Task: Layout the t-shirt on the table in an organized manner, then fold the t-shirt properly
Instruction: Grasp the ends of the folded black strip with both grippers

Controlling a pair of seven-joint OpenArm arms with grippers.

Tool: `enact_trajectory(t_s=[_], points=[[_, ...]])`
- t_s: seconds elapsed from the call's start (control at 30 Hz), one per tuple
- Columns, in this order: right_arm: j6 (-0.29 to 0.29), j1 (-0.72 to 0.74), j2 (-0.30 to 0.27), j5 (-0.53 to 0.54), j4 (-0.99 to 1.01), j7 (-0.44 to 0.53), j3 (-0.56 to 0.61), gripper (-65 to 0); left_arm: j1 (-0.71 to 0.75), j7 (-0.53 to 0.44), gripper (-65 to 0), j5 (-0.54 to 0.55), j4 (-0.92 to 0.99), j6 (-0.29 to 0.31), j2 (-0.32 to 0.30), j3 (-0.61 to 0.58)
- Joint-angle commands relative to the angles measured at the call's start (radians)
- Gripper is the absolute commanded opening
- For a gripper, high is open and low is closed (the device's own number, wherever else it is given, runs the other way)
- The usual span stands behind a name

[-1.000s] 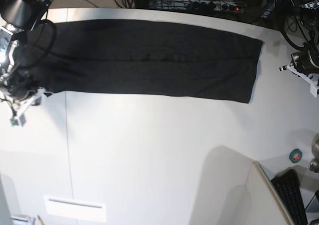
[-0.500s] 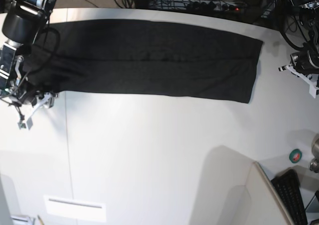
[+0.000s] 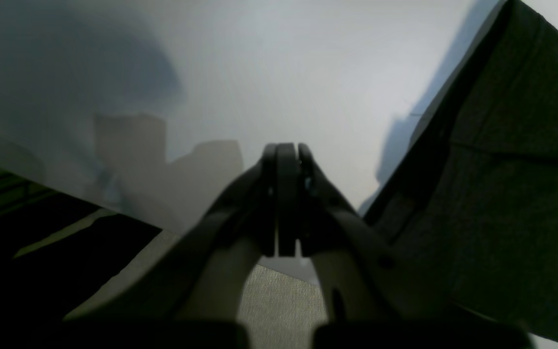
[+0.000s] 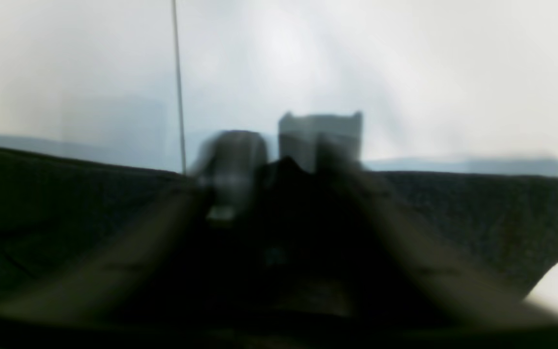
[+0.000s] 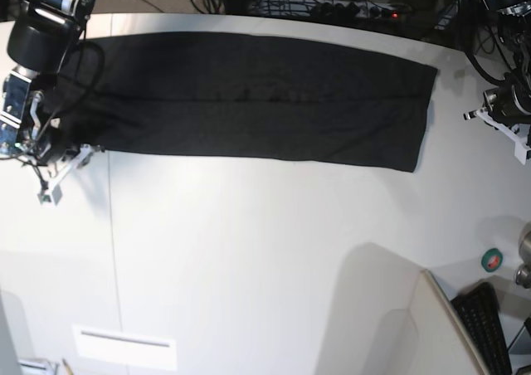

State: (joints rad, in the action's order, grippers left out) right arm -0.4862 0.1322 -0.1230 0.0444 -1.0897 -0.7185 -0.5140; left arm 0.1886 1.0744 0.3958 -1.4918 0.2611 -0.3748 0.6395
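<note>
The black t-shirt (image 5: 249, 101) lies folded into a long strip across the far part of the white table (image 5: 265, 250). At the strip's left end in the base view, my right gripper (image 5: 62, 172) is closing its jaws on the near edge. The right wrist view is blurred, but a small peak of t-shirt (image 4: 453, 218) rises between the fingers of my right gripper (image 4: 284, 162). My left gripper (image 5: 473, 114) hovers off the strip's right end. In the left wrist view my left gripper (image 3: 286, 155) is shut and empty, with the t-shirt (image 3: 502, 194) just to its right.
A thin dark seam (image 5: 112, 250) runs across the table near its left side. A white label (image 5: 124, 348) lies near the front edge. A green tape roll (image 5: 493, 260) and a keyboard (image 5: 485, 325) sit at the front right, behind a raised panel (image 5: 440, 325). Cables (image 5: 348, 6) crowd the far edge.
My right gripper opened, shifted a little right and away along the shirt's left end, and is closing again on the fabric edge. The left arm has stayed still.
</note>
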Motion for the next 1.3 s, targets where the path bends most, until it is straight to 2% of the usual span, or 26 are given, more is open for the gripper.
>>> enact_trajectory(t_s=[0.0, 0.3, 0.5, 0.7, 0.87, 1.2, 1.27], points=[[-0.001, 0.017, -0.014, 0.007, -0.023, 0.013, -0.005, -65.0, -0.007, -0.010, -65.0, 0.001, -0.013, -0.004, -0.025, 0.004], [-0.003, -0.012, -0.013, 0.012, -0.085, 0.018, -0.008, -65.0, -0.007, -0.010, -65.0, 0.001, -0.013, -0.004, -0.025, 0.004], [-0.004, -0.093, 0.033, 0.012, -0.292, 0.010, -0.008, -65.0, -0.008, -0.010, -65.0, 0.001, -0.013, -0.004, -0.025, 0.004], [-0.004, -0.181, 0.075, 0.012, -0.427, -0.065, -0.008, -65.0, -0.008, -0.010, -65.0, 0.001, -0.013, -0.004, -0.025, 0.004], [-0.007, -0.289, 0.102, 0.012, -0.551, -0.069, -0.004, -65.0, -0.008, -0.010, -65.0, 0.001, -0.013, -0.004, -0.025, 0.004], [-0.007, -0.423, 0.185, 0.012, -0.594, -0.072, -0.007, -65.0, -0.008, -0.009, -65.0, 0.001, -0.013, -0.004, -0.025, 0.003], [-0.007, -0.426, 0.188, 0.012, -0.594, -0.106, -0.001, -65.0, -0.008, -0.009, -65.0, 0.001, -0.013, -0.004, -0.020, 0.003]])
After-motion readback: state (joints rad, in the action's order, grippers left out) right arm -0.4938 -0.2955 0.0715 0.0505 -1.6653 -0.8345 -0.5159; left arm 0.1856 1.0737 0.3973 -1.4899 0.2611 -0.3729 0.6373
